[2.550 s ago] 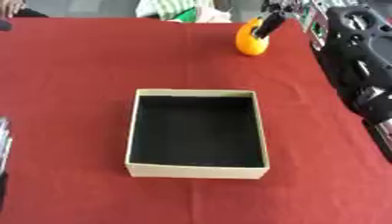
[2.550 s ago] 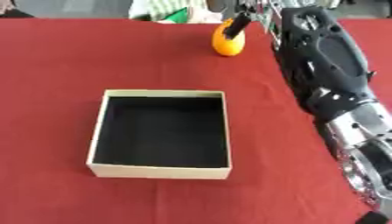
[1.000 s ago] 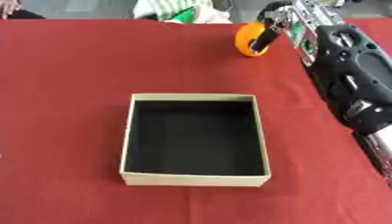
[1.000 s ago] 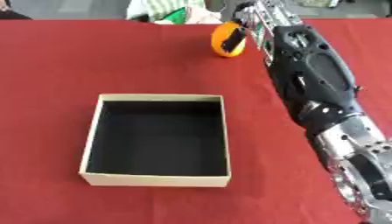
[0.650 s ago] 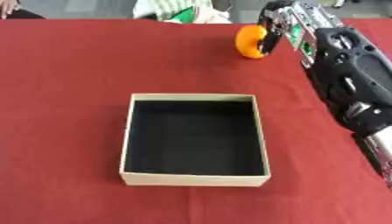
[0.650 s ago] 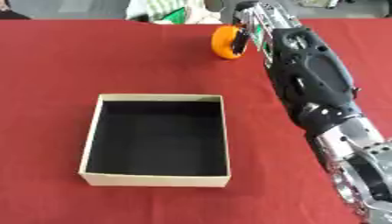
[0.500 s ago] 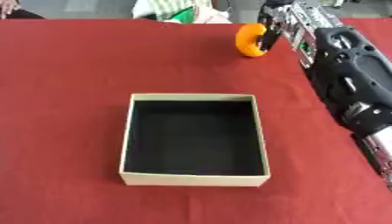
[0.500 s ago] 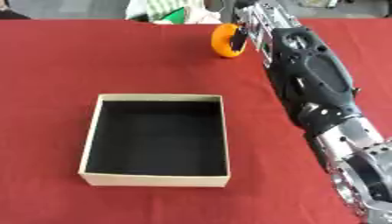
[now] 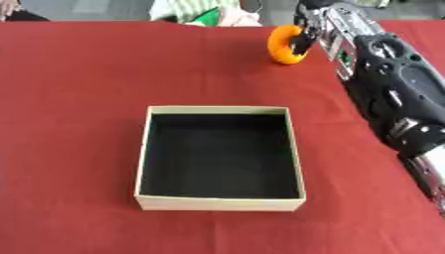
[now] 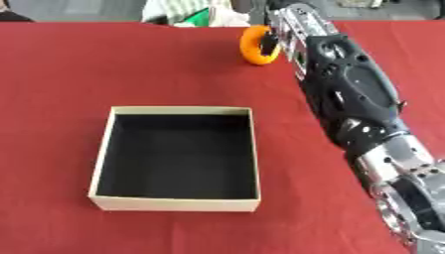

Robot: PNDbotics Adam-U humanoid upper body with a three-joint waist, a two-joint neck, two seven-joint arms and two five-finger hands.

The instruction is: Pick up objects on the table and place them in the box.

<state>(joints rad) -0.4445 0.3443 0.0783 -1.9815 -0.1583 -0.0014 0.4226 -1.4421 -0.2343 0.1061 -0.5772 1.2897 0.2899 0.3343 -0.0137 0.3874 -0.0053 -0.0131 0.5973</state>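
Observation:
An orange round object (image 9: 282, 45) sits on the red tablecloth (image 9: 78, 74) at the far right. My right arm reaches along the table's right side, and my right hand (image 9: 320, 24) is at the object. A dark finger (image 9: 304, 40) curls over the object's right side. The hand's other fingers are hidden behind the arm. A cream cardboard box (image 9: 217, 202) with a black inside stands in the middle of the table, with nothing in it. My left hand shows in neither view.
My black forearm (image 10: 352, 84) covers the right strip of the table from front to back. At the far edge lie green and white things (image 9: 204, 12). Red cloth surrounds the box on the left, front and back.
Since 2.5 s ago my right arm has come further in over the table's right side and the hand has closed in on the orange object. In the last second little has moved.

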